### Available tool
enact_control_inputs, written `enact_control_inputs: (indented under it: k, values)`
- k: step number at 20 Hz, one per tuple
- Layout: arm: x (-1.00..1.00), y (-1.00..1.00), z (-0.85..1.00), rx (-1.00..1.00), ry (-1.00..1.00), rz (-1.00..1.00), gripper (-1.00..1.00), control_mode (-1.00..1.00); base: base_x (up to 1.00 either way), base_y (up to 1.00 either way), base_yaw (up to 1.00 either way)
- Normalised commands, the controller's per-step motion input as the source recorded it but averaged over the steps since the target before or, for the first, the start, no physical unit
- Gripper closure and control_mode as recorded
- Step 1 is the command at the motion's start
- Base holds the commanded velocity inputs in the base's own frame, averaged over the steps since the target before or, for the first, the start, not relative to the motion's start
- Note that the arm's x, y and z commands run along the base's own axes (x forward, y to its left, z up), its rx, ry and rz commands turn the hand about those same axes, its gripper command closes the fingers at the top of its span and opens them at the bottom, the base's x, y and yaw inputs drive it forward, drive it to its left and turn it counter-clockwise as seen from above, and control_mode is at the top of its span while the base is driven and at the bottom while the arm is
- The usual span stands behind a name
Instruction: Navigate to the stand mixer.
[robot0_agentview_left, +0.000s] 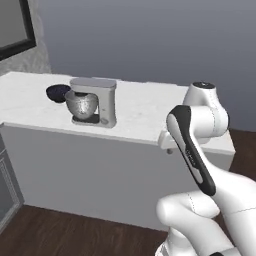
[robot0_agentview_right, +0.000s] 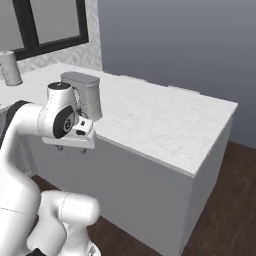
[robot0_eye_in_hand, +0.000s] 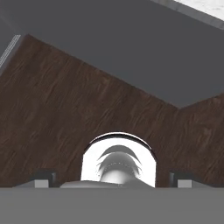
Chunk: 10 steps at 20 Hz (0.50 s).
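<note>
A white marble-patterned surface (robot0_agentview_left: 145, 112) tops a long pale island cabinet that runs across the left base view and ends in a corner at the right of the right base view. Dark wood plank floor (robot0_eye_in_hand: 65, 109) lies below it, seen in the hand view along the foot of the grey cabinet wall (robot0_eye_in_hand: 144, 57). A flat blue-grey wall (robot0_agentview_right: 175, 45) stands behind the island, and a black-framed window (robot0_agentview_right: 50, 25) sits at the upper left of the right base view.

The white arm (robot0_agentview_left: 200, 150) is folded up close in front of the island, its upper joints level with the surface edge. The claw (robot0_agentview_right: 71, 148) hangs under the hand just in front of the cabinet face and points down at the floor; in the hand view its two small dark fingertips (robot0_eye_in_hand: 43, 178) stand far apart at the bottom corners, with nothing between them, so it is wide open and holds nothing.

The stand mixer (robot0_agentview_left: 93, 102) stands upright on the surface, left of centre in the left base view, with its boxy grey head, shiny metal bowl and dark base. In the right base view its column and head (robot0_agentview_right: 82, 95) rise just behind the arm's upper joint, partly hidden by it. A small dark blue bowl (robot0_agentview_left: 58, 93) sits beside the mixer on its left, with a gap between them. A grey cylindrical canister (robot0_agentview_right: 10, 68) stands well apart near the window.
</note>
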Motion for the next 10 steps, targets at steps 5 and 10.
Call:
enact_control_inputs:
  k: [5, 10]
  values:
    - [0.0, 0.0, 0.0, 0.0, 0.0, 0.0, -1.0, 1.0, 0.58, 1.0, -0.42]
    - [0.0, 0.0, 0.0, 0.0, 0.0, 0.0, -1.0, 1.0, 0.54, 0.96, -0.38]
